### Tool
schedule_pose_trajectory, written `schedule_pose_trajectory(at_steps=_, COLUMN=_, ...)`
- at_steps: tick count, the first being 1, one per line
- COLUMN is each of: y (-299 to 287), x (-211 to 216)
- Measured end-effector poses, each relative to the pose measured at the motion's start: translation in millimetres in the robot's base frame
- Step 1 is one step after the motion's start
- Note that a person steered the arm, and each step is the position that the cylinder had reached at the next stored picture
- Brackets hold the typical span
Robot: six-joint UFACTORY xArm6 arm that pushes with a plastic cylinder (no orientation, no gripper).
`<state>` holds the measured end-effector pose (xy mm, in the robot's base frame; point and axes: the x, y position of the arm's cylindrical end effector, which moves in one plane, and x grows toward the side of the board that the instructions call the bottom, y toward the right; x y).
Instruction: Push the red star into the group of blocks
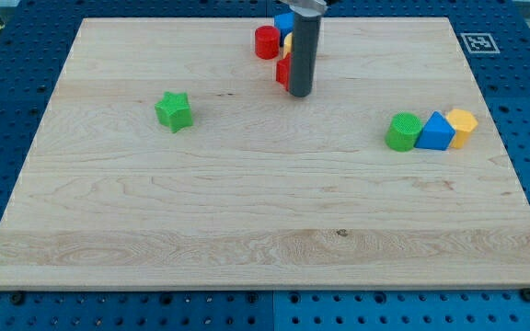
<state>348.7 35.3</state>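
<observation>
The red star [282, 71] is mostly hidden behind my rod near the view's top centre; only its left edge shows. My tip [301, 94] stands right against it, on its lower right side. Just above are a red cylinder [267, 41], a blue block [284, 21] and a yellow block [288, 42], both partly hidden by the rod. The star sits close below this group, at or near touching the yellow block.
A green star [174, 110] lies alone on the view's left. A green cylinder [402, 131], a blue block [436, 131] and a yellow block [463, 124] form a row at the view's right. The wooden board [247, 239] has a marker tag [478, 42] by its top right corner.
</observation>
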Motion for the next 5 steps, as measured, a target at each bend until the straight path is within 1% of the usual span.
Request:
schedule_pose_trajectory(at_steps=3, y=-32, x=-58)
schedule_pose_trajectory(at_steps=4, y=-48, x=-58)
schedule_pose_trajectory(at_steps=5, y=-91, x=-58)
